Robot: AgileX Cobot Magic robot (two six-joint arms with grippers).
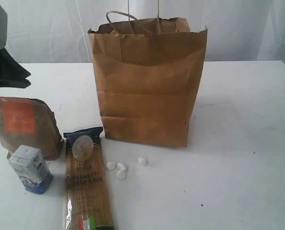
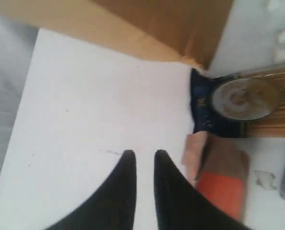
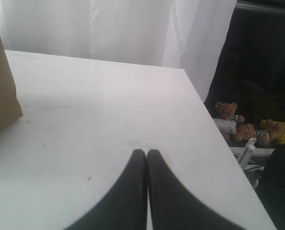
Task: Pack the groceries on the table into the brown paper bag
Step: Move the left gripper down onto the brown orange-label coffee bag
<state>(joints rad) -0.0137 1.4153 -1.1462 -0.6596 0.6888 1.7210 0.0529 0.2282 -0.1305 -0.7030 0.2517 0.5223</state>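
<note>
Exterior view. The brown paper bag [image 1: 147, 81] stood upright at centre frame, mouth open, on the table [image 1: 238, 143]. All the groceries I could see lay at lower left: the brown pouch [image 1: 25, 124], the small carton [image 1: 31, 168] in front of it, and the spaghetti packet [image 1: 87, 182] just beside both. The packet's long axis ran from near the bag's foot down to the frame's lower edge. A few small white pellets [image 1: 120, 168] lay by the packet. No jars or spice bottle in view. Only my left claw was visible here, at upper left.

Left wrist view. My left claw [image 2: 142, 154] hung over bare table [image 2: 85, 120], jaws a narrow slit apart, nothing between them. The pouch [image 2: 219, 177] lay just beside one finger. The dark end of the spaghetti packet [image 2: 243, 103] sat beyond it on the same side. The bag [image 2: 171, 24] stood further ahead.

Right wrist view. My right claw [image 3: 146, 152] was clenched, fingers pressed together, grasping nothing, over the table [image 3: 108, 105]. Only one corner of the bag [image 3: 1, 91] showed, and no groceries.

Judgement: everything left to pack sat on the left arm's side, so the left claw was the nearer one. It would need to shift sideways toward the pouch. For the spaghetti it should close across the packet's short width.
</note>
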